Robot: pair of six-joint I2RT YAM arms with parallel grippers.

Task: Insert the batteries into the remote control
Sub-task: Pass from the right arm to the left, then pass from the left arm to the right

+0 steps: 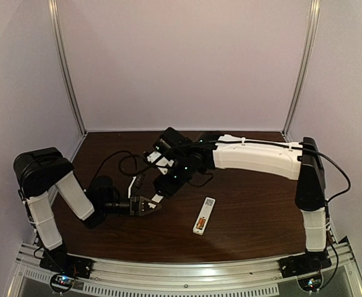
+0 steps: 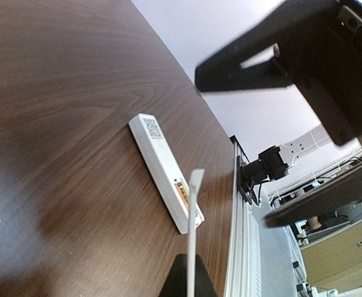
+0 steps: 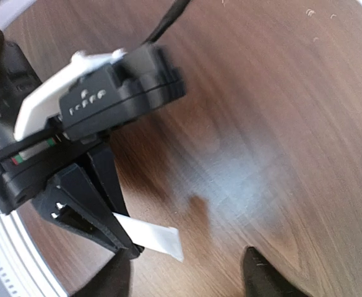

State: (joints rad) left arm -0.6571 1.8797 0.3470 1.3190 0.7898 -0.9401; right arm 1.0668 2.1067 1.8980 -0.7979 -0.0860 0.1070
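The remote control (image 1: pixel 203 215) (image 2: pixel 160 164) lies face down on the table to the right of my left gripper. Its battery bay is open at the near end, and the orange batteries (image 2: pixel 181 193) (image 1: pixel 200 223) sit inside it. My left gripper (image 1: pixel 153 204) (image 2: pixel 192 275) is shut on the edge of a thin white cover plate (image 2: pixel 195 216) (image 3: pixel 156 236), which it holds above the table. My right gripper (image 1: pixel 163 185) (image 3: pixel 187 281) hovers just beside it with its fingers spread wide. They touch nothing, and the plate's free end points into the gap.
The dark wooden table (image 1: pixel 249 210) ends at a metal rail (image 1: pixel 187 269) along the near side. Black cables (image 1: pixel 122 162) loop behind the grippers. Purple walls enclose the back and both sides.
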